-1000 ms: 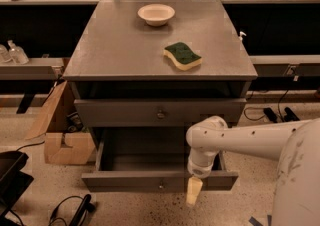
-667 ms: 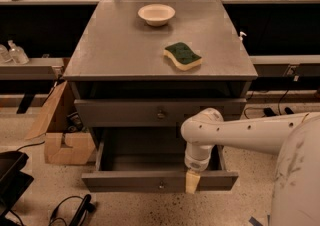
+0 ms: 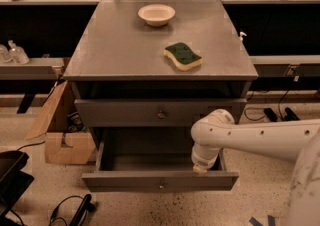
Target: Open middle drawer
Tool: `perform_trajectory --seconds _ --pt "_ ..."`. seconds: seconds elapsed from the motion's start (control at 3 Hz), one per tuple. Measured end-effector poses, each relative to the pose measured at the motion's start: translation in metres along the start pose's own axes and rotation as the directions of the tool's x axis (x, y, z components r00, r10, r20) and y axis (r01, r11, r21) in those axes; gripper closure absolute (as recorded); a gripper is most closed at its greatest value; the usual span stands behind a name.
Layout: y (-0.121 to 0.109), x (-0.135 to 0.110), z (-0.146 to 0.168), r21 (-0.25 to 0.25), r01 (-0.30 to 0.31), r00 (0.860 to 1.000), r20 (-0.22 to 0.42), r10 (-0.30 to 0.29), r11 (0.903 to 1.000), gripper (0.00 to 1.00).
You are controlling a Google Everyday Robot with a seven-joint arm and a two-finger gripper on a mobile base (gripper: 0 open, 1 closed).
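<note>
The middle drawer (image 3: 160, 181) is pulled out of the grey cabinet (image 3: 125, 50). It has a low front panel with a small round knob (image 3: 161, 186), and its deep grey box (image 3: 150, 155) shows bare. My gripper (image 3: 200, 169) hangs point-down from the white arm (image 3: 260, 137), just inside the drawer's front edge at the right. It is right of the knob and apart from it. The drawer above (image 3: 160, 113), with a taller front and its own knob, is closed.
A white bowl (image 3: 156, 14) and a green-and-yellow sponge (image 3: 183, 55) lie on the cabinet top. A cardboard box (image 3: 62, 137) stands on the floor at the left. Black cables (image 3: 70, 210) and a dark object (image 3: 12, 180) lie at the lower left. Shelves run along both sides.
My gripper has moved from in front of the drawer's front panel to just over its front edge. The drawer stays pulled out the same amount.
</note>
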State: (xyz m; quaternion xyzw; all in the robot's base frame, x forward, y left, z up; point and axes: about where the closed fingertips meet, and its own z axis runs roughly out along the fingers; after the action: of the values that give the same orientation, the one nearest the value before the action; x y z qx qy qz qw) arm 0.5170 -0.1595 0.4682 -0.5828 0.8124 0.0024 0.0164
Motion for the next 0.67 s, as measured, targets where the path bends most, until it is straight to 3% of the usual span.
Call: perform_trajectory --seconds 0.33,0.67 --pt "-0.0127 0.0069 0.0 0.063 0.017 0.999 0.039 -0.019 0.9979 1.0" --pt "-0.0141 0.0052 0.0008 0.066 0.026 0.999 0.044 -0.029 0.9975 1.0"
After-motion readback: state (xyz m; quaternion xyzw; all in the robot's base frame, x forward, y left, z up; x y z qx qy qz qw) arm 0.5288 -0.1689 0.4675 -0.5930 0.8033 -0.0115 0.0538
